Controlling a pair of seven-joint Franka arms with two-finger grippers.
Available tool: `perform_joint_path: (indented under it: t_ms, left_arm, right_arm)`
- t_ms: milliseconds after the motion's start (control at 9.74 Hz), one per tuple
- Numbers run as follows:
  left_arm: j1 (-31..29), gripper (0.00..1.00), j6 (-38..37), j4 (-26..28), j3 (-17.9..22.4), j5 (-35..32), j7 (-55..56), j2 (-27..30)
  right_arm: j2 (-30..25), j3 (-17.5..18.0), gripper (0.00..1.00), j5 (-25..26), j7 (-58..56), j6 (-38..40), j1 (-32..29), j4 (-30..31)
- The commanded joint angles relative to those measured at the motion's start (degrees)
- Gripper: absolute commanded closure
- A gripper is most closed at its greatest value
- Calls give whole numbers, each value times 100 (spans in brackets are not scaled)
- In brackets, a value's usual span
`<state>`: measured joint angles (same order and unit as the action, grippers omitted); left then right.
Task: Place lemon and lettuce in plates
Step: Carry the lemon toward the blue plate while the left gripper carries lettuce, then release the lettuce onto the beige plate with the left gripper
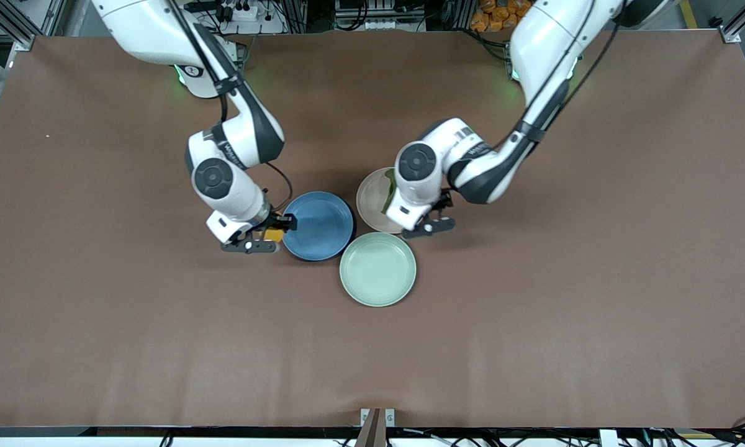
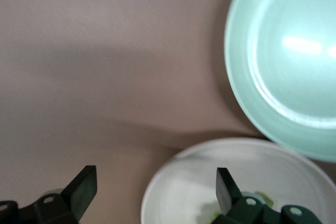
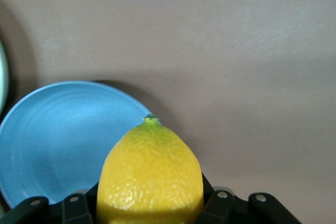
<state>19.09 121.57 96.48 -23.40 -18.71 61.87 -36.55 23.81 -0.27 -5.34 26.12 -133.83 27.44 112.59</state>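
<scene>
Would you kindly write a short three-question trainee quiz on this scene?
1. True or false: the lemon already lies in the blue plate.
2. Which plate holds the lettuce: A blue, B beige, C mint?
3. Fill in: the left tool is ____.

Key: 1 false, the right tool grips it beside the blue plate. 2 B. 3 open, over the beige plate's edge.
</scene>
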Motion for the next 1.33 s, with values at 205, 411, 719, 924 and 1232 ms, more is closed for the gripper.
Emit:
perform_joint_path:
  t_ms: [205, 411, 719, 924, 1232]
  left_arm:
    - [-658, 0, -28, -226, -24, -212, -515, 60]
    - [-1115, 0, -28, -235, -24, -203, -999, 104]
    - [-1635, 0, -98, -226, -33, -160, -1728, 270]
    - [-1777, 0, -360, -200, -77, -116, -1889, 490]
    - [-1855, 0, -660, -191, -77, -116, -1915, 517]
  right_arm:
    - [122, -43, 62, -11, 691, -20, 717, -149]
    - [377, -52, 62, 7, 780, -308, 824, -246]
    - [633, -61, 62, 68, 789, -582, 895, -238]
    - [782, -61, 62, 77, 789, -810, 903, -238]
    - [931, -61, 61, 226, 781, -978, 903, -247]
